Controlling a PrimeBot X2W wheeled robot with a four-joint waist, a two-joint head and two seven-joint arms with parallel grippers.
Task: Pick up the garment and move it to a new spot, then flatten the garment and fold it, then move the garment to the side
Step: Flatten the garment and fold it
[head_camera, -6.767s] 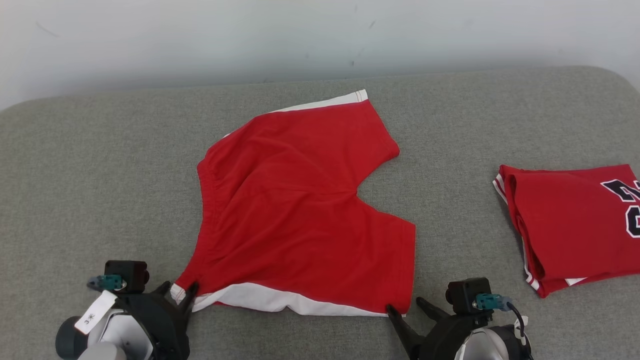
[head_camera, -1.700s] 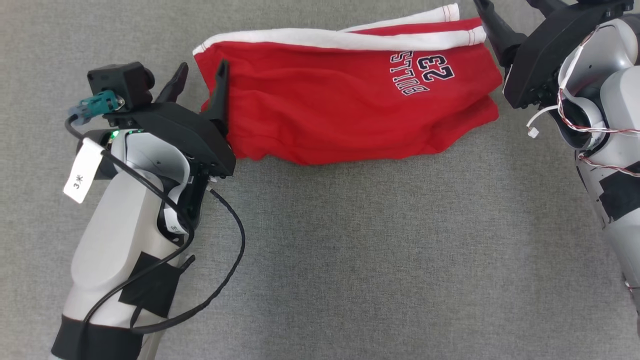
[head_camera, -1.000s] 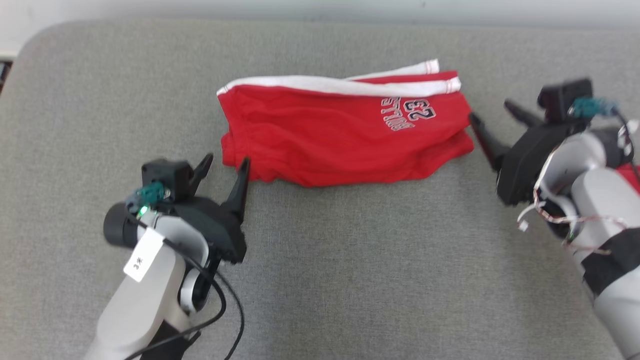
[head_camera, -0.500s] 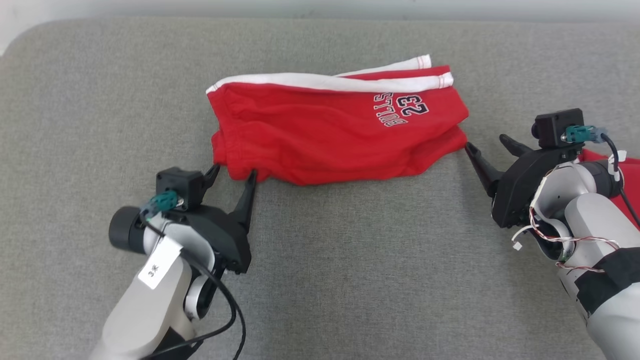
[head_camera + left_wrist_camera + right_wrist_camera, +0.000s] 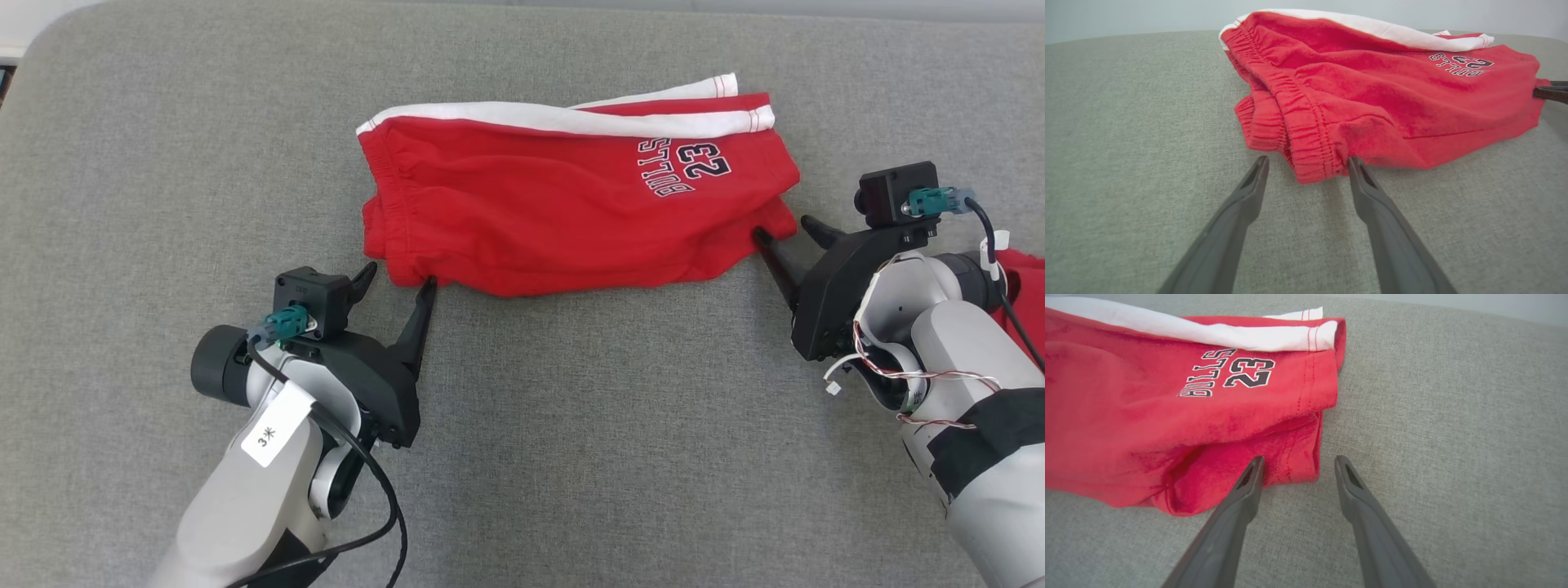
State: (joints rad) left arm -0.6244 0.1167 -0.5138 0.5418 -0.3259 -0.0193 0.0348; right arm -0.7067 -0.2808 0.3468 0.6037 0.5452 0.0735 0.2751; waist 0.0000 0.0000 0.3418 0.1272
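Observation:
The garment (image 5: 571, 212) is a pair of red shorts with a white side stripe and a "BULLS 23" print, folded in half and lying flat. My left gripper (image 5: 398, 278) stands open at its near left corner. In the left wrist view the elastic waistband corner (image 5: 1314, 163) lies between the tips of that gripper (image 5: 1308, 160). At the near right corner my right gripper (image 5: 784, 228) is open. The right wrist view shows the lower hem corner (image 5: 1294, 457) between the tips of the right gripper (image 5: 1299, 458), the left fingertip (image 5: 1255, 465) over the cloth.
Everything rests on a grey fabric surface (image 5: 571, 449) with a rounded far left corner. Part of another red garment (image 5: 1024, 286) shows at the right edge behind my right arm. A dark finger of the right gripper (image 5: 1551, 92) appears at the right of the left wrist view.
Both grippers are now at the near corners of the shorts, the left at the waistband, the right at the hem. The camera has shifted too. The shorts lie as before.

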